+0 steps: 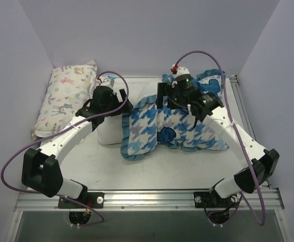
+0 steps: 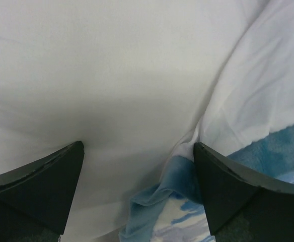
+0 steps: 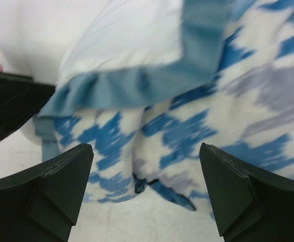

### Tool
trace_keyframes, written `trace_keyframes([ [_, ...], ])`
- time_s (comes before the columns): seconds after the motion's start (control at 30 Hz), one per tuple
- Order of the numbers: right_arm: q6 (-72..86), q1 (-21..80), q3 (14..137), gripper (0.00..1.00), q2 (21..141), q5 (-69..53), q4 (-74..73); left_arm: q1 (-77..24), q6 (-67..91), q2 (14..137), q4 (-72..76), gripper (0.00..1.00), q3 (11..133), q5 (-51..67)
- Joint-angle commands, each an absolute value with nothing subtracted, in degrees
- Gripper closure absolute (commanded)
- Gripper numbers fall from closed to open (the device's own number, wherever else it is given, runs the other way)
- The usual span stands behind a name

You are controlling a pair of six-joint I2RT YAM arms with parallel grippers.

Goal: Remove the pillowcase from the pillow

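The blue-and-white houndstooth pillowcase with a teal ruffle lies at the middle right of the table. The white pillow sticks out of its left end. My left gripper is open over this bared end. In the left wrist view the pillow fills the space between the fingers, with the ruffle just below. My right gripper is open above the top of the pillowcase. The right wrist view shows the houndstooth cloth between its wide fingers, with the ruffled white-lined opening beyond. Neither holds anything.
A pastel animal-print pillow leans at the back left corner. Lilac walls close in the back and both sides. The metal table rail runs along the near edge by the arm bases. The left gripper's finger shows in the right wrist view.
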State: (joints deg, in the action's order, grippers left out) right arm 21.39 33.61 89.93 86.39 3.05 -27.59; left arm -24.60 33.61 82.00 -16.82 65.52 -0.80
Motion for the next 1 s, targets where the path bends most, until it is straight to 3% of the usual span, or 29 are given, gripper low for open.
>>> trace_keyframes([
  [0.0,22.24,38.31,81.5,0.09,84.9,5.27,-18.21,-24.61,35.33,82.97,-14.15,0.03,63.9,4.3],
  [0.2,23.2,41.14,85.33,0.08,96.84,8.87,-18.8,-23.82,36.38,84.02,-13.8,0.03,63.37,4.75],
  [0.27,24.52,38.69,86.75,0.19,100.36,8.53,-21.18,-23.38,36.56,83.94,-13.8,0.03,63.02,4.05],
  [0.3,25.04,37.8,86.05,0.26,100.55,7.31,-21.18,-23.12,36.74,83.94,-13.62,0.03,62.5,3.69],
  [0.33,26.35,36.57,84.13,0.63,99.5,7.12,-21.27,-22.59,36.65,84.28,-13.54,0.02,62.4,3.34],
  [0.37,27.15,34.47,82.46,0.79,98.27,7.03,-21.18,-22.24,36.65,84.64,-13.88,0.03,62.32,3.08],
  [0.43,27.77,32.18,79.73,0.96,93.46,6.95,-20.05,-21.36,36.65,86.13,-13.89,0.03,62.05,3.08],
  [0.5,28.91,28.4,76.3,0.99,90.02,6.5,-20.04,-20.92,36.74,87.44,-13.54,0.08,61.79,2.99],
  [0.53,29.53,27.0,74.9,1.0,86.43,5.37,-19.6,-20.31,36.83,87.63,-13.27,0.13,61.27,2.47],
  [0.67,33.57,16.2,66.99,1.0,78.24,-1.13,-16.18,-17.94,36.91,87.71,-12.66,0.55,60.03,1.67],
  [0.77,35.42,8.36,63.2,1.0,76.64,-7.63,-13.89,-16.79,36.04,87.45,-13.01,0.7,60.47,2.72],
  [0.87,34.1,7.64,64.86,1.0,79.62,-7.39,-15.99,-17.66,34.72,85.96,-14.67,0.67,62.74,2.81],
  [0.9,33.58,7.82,64.95,1.0,80.41,-6.86,-16.17,-18.1,34.11,84.83,-15.46,0.46,63.71,2.64],
  [0.97,33.22,8.17,65.21,1.0,83.66,-6.24,-16.52,-20.98,33.58,83.5,-18.27,0.23,66.43,0.46],
])
